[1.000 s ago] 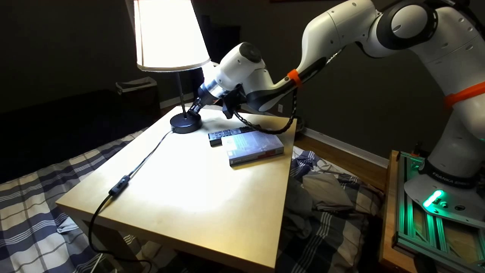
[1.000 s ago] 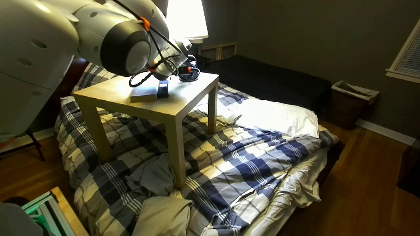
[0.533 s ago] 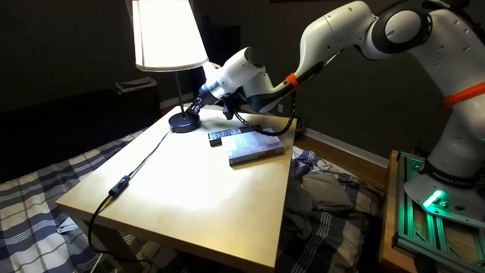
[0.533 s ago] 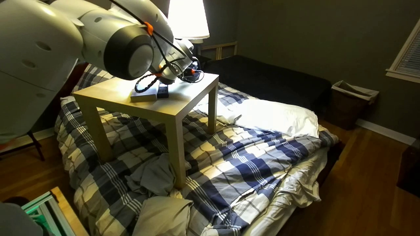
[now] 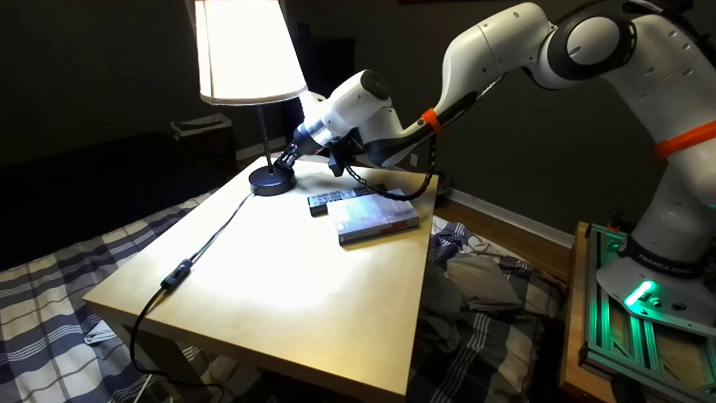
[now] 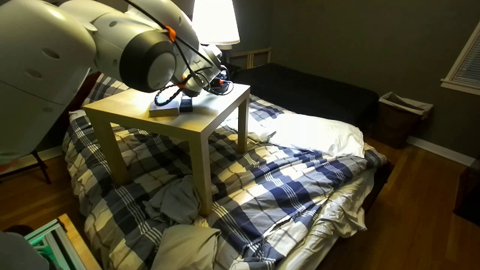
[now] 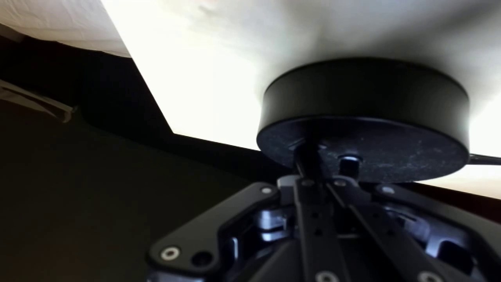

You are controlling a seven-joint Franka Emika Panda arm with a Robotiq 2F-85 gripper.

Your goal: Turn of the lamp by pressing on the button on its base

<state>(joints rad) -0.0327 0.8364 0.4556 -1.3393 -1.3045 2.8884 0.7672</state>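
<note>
The lamp has a lit white shade, which also glows in an exterior view. Its round black base stands near the table's far corner and fills the middle of the wrist view. My gripper comes down at a slant beside the lamp's thin pole. In the wrist view, the gripper has its fingers together, holding nothing. Their dark tips seem to touch the top of the base, beside the pole's foot. The button shows just right of the pole's foot.
A remote and a boxed case lie on the wooden table, under the arm's hanging cable. The lamp cord with an inline switch runs over the table's edge. The table stands on a plaid-covered bed.
Over the last second, my wrist has lowered slightly. The lamp has shifted a little left in an exterior view. Almost nothing moved in the last half second; the lamp stays lit.
</note>
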